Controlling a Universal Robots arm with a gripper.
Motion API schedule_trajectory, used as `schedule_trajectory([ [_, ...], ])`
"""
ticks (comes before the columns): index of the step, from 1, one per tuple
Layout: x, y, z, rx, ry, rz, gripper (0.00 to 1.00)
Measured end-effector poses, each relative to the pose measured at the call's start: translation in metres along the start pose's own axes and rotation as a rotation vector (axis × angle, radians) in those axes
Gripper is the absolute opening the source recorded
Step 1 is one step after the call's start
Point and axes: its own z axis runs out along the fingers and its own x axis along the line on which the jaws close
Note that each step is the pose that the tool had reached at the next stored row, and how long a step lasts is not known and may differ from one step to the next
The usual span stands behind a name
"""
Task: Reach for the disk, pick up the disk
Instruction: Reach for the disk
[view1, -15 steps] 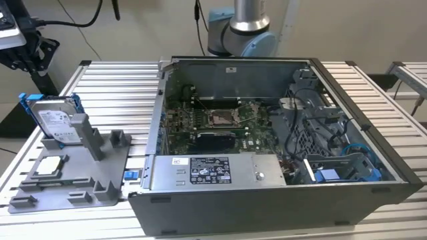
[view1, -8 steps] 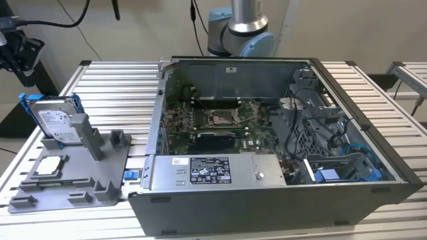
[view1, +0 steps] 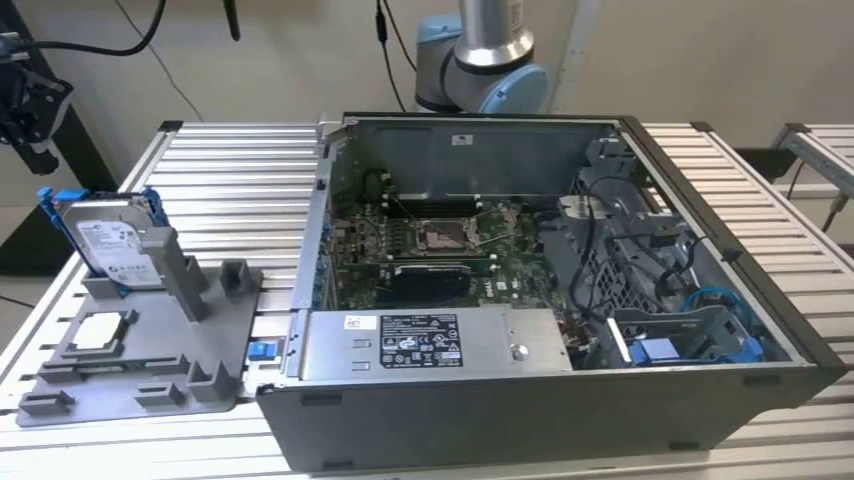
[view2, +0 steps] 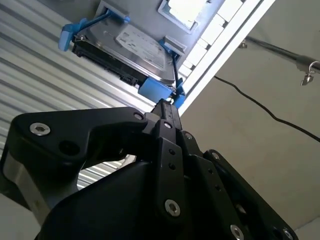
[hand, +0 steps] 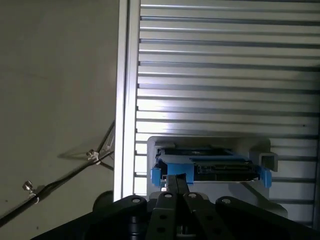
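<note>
Fingers (view2: 167, 114), pressed together, hover just beside the white-labelled disk (view2: 137, 46).

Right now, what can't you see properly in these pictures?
- Exterior view: the lower part of the disk, hidden behind the grey holder.
- Second wrist view: whether the gripper touches the blue rail on the disk; their outlines overlap.
- First wrist view: the disk's flat face, because it sits edge-on to that camera.

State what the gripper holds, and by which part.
Nothing is held: the gripper, shut, hangs clear of the disk, which stands in its grey holder.
</note>
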Motion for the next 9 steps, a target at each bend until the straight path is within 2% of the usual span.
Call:
schedule_trajectory([
  [9, 0.0, 0.0, 0.0, 0.0, 0.0001, 0.0, 0.0],
])
